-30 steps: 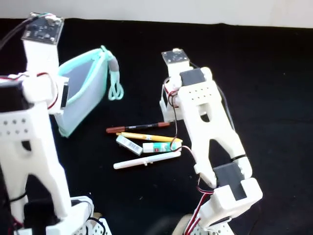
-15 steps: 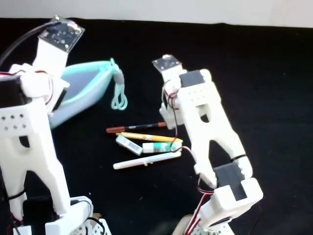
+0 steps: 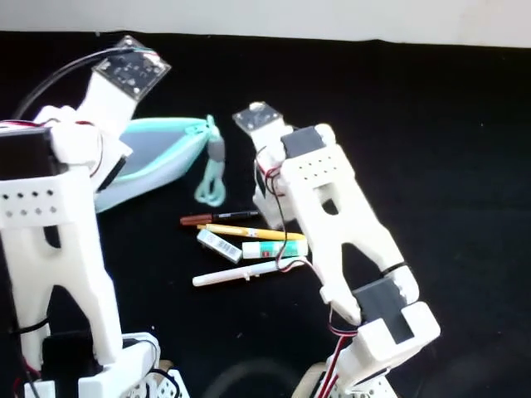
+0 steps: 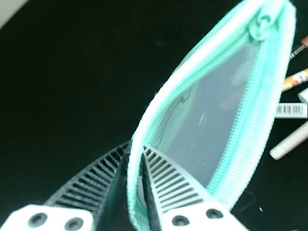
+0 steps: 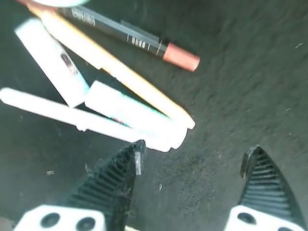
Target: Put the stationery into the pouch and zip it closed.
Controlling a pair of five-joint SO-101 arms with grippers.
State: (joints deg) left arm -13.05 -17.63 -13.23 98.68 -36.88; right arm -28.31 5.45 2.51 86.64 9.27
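Observation:
A teal mesh pouch (image 3: 162, 153) hangs tilted above the black table, its zipper open and its cord (image 3: 213, 177) dangling. My left gripper (image 4: 136, 191) is shut on the pouch's rim at the end away from the zipper slider (image 4: 264, 18). Below it lies a cluster of stationery: a brown pen (image 3: 231, 217), a yellow pencil (image 3: 249, 232), a barcoded white stick (image 3: 218, 245), a green-and-white tube (image 3: 274, 248) and a white pen (image 3: 245, 272). My right gripper (image 5: 192, 156) hovers open just beside the tube (image 5: 134, 115) and the pencil's tip (image 5: 185, 120), with nothing between its fingers.
The black table (image 3: 448, 149) stretches bare to the right and back. Both white arm bases stand at the near edge, the right arm (image 3: 332, 215) leaning over the right end of the stationery pile.
The left arm has swung the pouch rightward and tipped it flatter, and the cord swung with it. The right arm has shifted left toward the stationery.

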